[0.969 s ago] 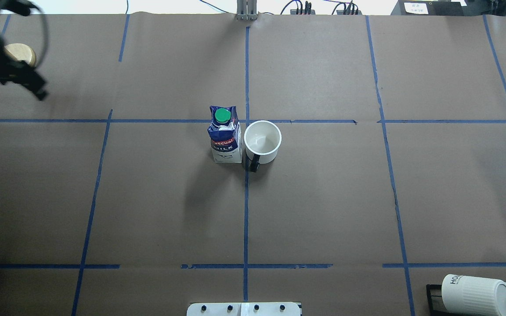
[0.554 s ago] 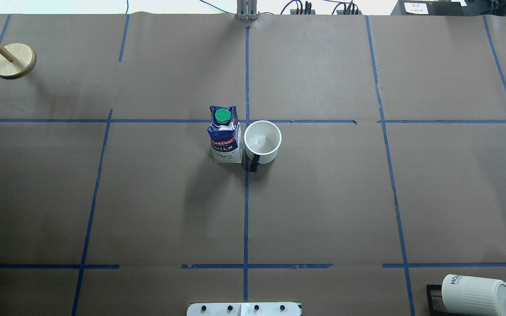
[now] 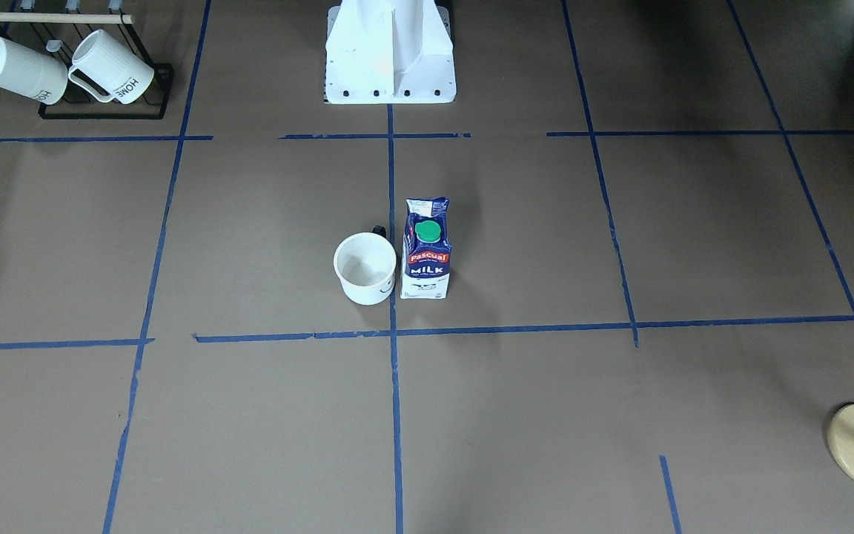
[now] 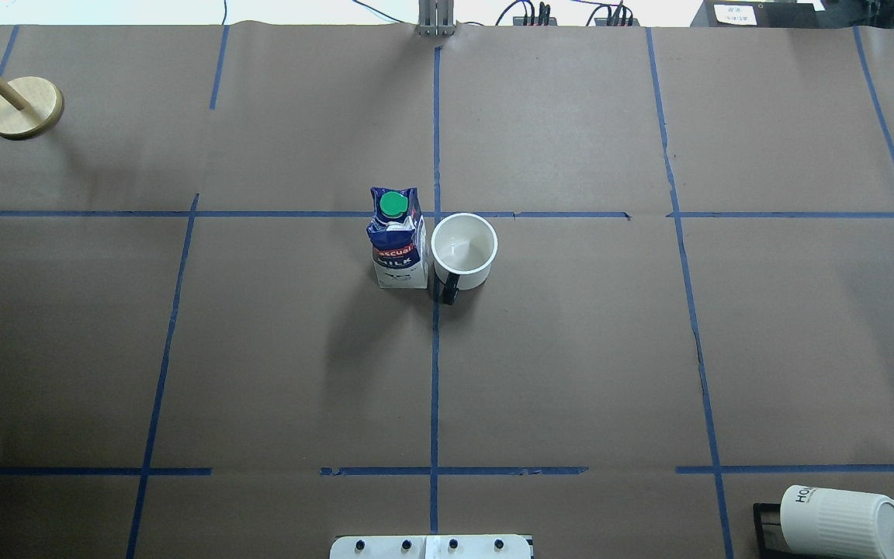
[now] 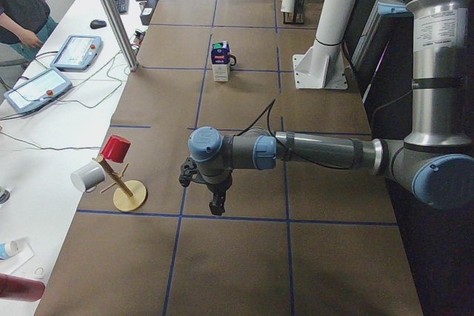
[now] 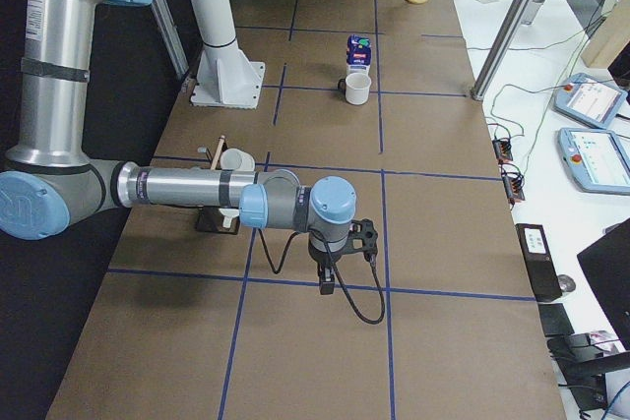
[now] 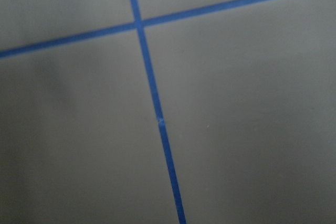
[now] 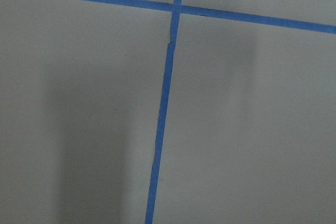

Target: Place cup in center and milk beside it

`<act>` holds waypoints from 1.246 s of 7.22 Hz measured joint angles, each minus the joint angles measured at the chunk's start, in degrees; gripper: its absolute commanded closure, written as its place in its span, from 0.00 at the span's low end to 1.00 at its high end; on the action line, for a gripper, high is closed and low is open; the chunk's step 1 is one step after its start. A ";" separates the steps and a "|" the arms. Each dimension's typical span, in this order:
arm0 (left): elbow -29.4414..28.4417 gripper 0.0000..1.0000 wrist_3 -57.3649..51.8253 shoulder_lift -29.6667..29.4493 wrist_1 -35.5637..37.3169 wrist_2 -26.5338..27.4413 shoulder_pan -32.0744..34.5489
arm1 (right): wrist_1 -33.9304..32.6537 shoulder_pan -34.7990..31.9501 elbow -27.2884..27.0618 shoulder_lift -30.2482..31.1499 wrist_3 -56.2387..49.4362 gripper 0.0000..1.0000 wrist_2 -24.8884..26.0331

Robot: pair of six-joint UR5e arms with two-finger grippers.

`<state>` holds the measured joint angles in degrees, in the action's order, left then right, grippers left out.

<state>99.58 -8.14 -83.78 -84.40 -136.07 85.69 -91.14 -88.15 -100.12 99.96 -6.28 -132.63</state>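
The cup (image 4: pixel 464 248) stands upright just right of the long blue tape line, close below the tape crossing at the center (image 4: pixel 436 214); its black handle points toward the robot. The milk (image 4: pixel 398 241) stands upright right beside the cup's left, almost touching. Both also show in the front view, cup (image 3: pixel 365 268) and milk (image 3: pixel 425 252). My left gripper (image 5: pixel 217 205) shows only in the exterior left view, far from them over bare paper; it is open. My right gripper (image 6: pixel 328 282) shows only in the exterior right view, likewise far off, open. Both wrist views show only paper and tape.
A black rack with ribbed white HOME mugs (image 3: pixel 64 67) stands by the robot's right side, also in the overhead view (image 4: pixel 835 520). A wooden peg stand (image 4: pixel 24 107) sits at the far left corner, holding a red cup (image 5: pixel 116 149). The white robot base (image 3: pixel 388 52) is at the near edge.
One second ago the left arm was at the overhead view's top left over the wooden stand; it has since left that view. The cup and milk have not moved.
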 measured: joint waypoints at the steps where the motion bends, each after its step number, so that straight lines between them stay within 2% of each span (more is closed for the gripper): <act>1: 0.13 0.00 0.05 0.37 -0.62 -0.29 0.56 | 0.00 -0.01 -0.07 -0.02 0.17 0.00 0.00; 9: -1.56 0.00 0.41 0.44 -0.11 2.33 0.72 | 0.00 0.00 -0.17 -0.12 0.57 0.00 -0.08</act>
<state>98.02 -7.73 -83.35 -84.50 -133.73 86.41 -91.14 -88.16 -100.28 99.84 -5.71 -132.70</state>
